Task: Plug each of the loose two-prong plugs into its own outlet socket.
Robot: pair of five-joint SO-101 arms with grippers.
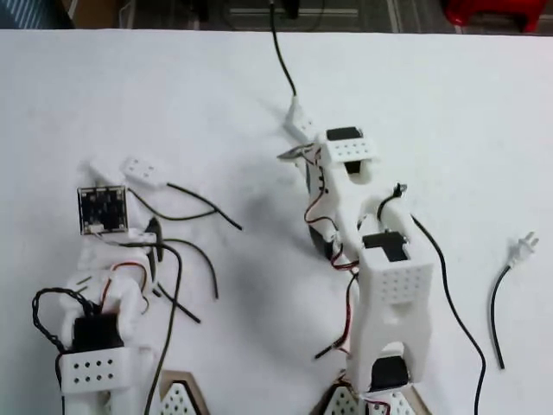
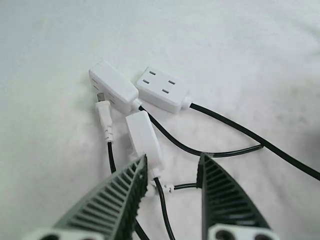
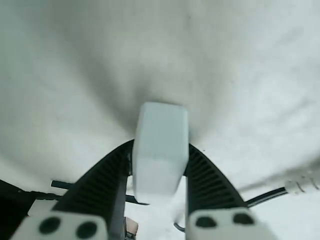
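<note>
The white bench carries everything. Near its middle the right hand is clamped on a white outlet socket, and just beyond lies another, whose black cord runs to the far edge. The left hand hangs wide apart over three white sockets clustered on the left side, and a loose two-prong plug lies well apart by the right edge.
</note>
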